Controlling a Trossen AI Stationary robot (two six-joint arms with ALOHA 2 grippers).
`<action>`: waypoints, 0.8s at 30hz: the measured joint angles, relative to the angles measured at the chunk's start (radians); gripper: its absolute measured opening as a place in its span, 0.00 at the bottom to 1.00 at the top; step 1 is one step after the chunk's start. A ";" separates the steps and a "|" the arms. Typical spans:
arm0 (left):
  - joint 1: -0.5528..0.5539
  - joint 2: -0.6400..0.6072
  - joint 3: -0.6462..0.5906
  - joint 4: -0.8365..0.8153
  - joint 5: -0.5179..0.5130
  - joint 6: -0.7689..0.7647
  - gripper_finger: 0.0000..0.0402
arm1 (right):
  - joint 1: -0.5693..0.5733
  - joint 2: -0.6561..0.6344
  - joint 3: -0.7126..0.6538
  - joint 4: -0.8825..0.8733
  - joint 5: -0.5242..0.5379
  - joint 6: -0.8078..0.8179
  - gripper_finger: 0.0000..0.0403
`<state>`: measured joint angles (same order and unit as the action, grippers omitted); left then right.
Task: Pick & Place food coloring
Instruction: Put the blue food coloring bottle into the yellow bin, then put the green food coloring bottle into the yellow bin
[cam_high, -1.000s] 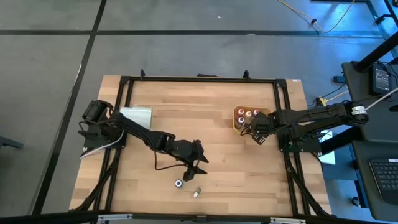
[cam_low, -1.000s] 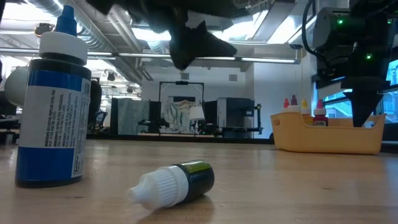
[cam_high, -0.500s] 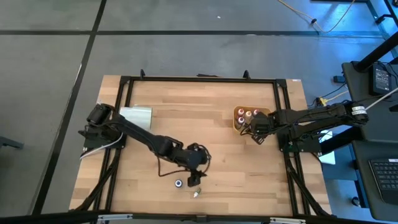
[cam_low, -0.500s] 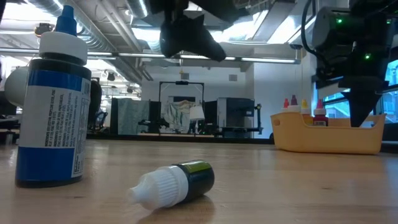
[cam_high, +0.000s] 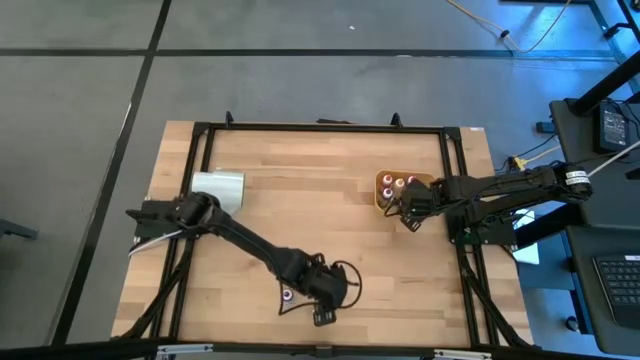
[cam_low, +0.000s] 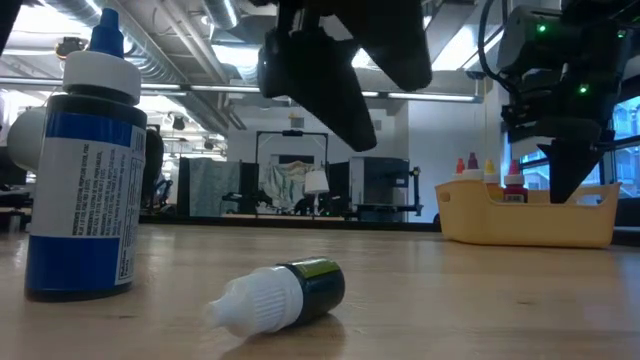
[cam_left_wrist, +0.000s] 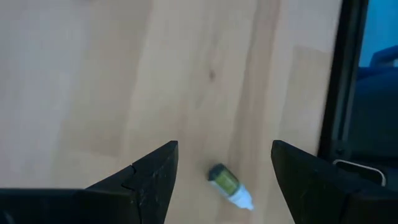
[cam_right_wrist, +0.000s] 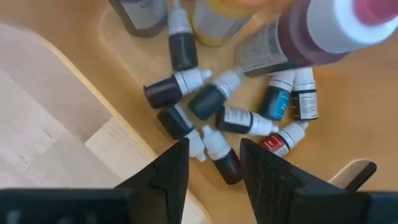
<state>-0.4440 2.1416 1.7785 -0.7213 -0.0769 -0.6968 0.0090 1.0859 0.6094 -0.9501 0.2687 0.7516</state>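
so my left pincer hangs spread wide and empty over the lower middle of the wooden table in the overhead shot, fingers either side of a small dark dropper bottle with a white pointed cap and a greenish label. that bottle lies tipped on its side, cap toward the table's near edge, so i'm lined up to straddle its body rather than the slippery cap. just beside it stands a blue-labelled bottle with a blue tip, upright at the left of the low shot, probably next in line.

my right pincer sits over the tan plastic tray at the right of the overhead frame, fingers part way apart and holding nothing. below it a heap of tiny bottles lies jumbled on the tray floor, dark, blue and red ones touching each other, beside the bigger red-capped bottle. looks like a drop spot, so i'd guess it waits there.
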 joint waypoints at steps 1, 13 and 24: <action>-0.008 0.008 0.006 -0.001 0.000 -0.008 0.63 | 0.000 0.000 0.000 0.006 0.000 0.000 0.36; -0.061 0.091 0.010 -0.058 0.003 -0.136 0.63 | 0.001 0.000 0.000 0.079 0.000 0.002 0.36; -0.057 0.110 0.010 -0.087 0.018 -0.176 0.63 | 0.001 0.000 0.000 0.079 0.000 0.000 0.36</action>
<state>-0.5006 2.2514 1.7889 -0.8082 -0.0586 -0.8725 0.0097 1.0855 0.6094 -0.8710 0.2687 0.7516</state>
